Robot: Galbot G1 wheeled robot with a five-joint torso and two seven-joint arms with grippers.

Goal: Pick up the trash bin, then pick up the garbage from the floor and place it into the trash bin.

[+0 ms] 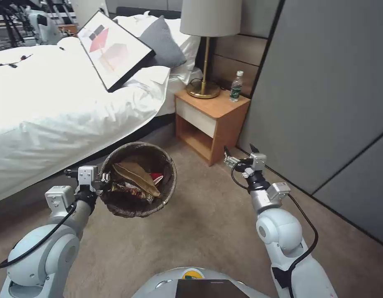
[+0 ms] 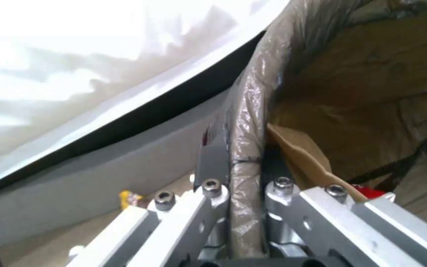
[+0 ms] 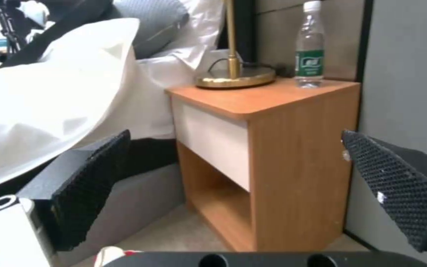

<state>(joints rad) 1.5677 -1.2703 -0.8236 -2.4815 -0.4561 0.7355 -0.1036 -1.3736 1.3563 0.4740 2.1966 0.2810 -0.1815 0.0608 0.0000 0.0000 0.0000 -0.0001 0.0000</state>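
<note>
Nearest my head camera, the robot's base (image 1: 191,285) sits at the lower edge, both arms reaching forward over the carpet (image 1: 208,231). My left gripper (image 1: 103,179) is clamped on the rim of the trash bin (image 1: 138,180), one finger outside and one inside the bag-lined lip, holding it lifted and tipped beside the bed (image 1: 54,111). In the left wrist view the rim (image 2: 245,148) passes straight between the jaws. Inside lies the garbage (image 1: 135,178): a tan paper bag with red and dark wrappers. A yellow scrap (image 2: 130,198) remains on the floor by the bed base, so I judge collection unfinished. To do it well I would keep the bin level and the rim grip firm. My right gripper (image 1: 240,155) hangs spread wide and empty, facing the nightstand (image 3: 268,148) with its lamp (image 3: 233,55) and water bottle (image 3: 310,44).
</note>
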